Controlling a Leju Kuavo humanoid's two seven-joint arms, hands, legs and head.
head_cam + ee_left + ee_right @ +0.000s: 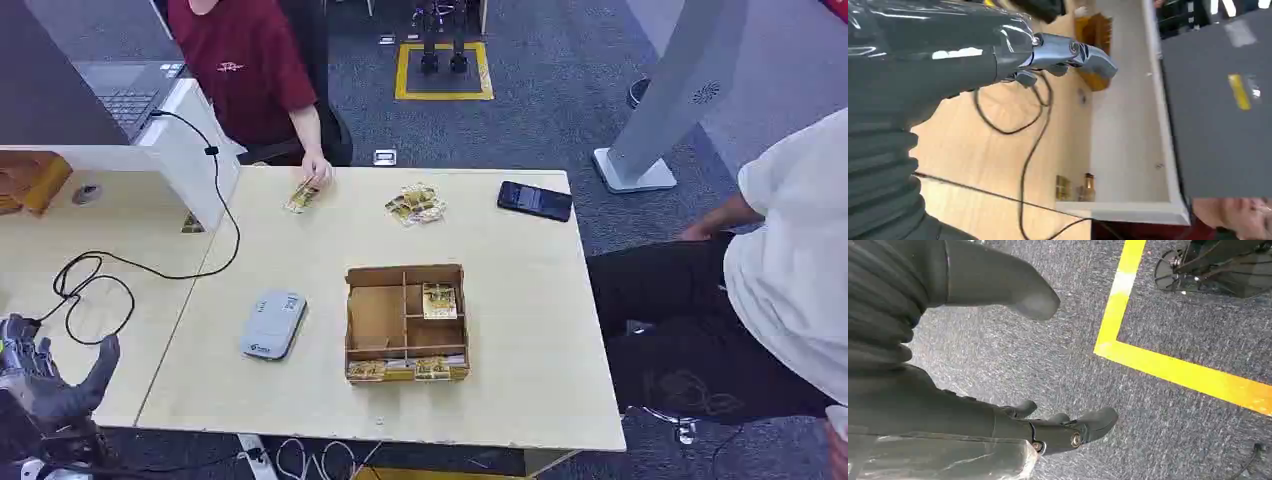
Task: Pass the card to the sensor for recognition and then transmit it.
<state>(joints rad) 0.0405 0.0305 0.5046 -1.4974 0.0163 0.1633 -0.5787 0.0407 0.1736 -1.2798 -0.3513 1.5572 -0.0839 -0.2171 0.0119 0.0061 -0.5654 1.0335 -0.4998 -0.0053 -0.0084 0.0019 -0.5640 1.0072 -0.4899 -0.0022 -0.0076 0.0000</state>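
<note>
A card (439, 300) is seen lying flat in the upper right compartment of a shallow brown cardboard tray (376, 318) on the pale wooden table (520, 330); more cards (400, 369) stand along the tray's front slot, and a loose pile (416, 205) lies near the far edge. It is judged to be thin, light and fairly stiff, with a glossy printed face that may slip, so it is best pinched by an edge rather than pressed from above. The sensor (274, 324), a rounded grey plastic pad, sits just left of the tray. The left hand (50, 385) is held low at the table's near left corner, its fingers spread and nothing in it; a black cable (160, 265) loops nearby. The right hand (1048, 427) is hung over speckled grey carpet beside a yellow floor line (1168, 371), fingers loosely apart and empty. A card (302, 196) is touched by a person's hand (317, 170) at the far edge.
</note>
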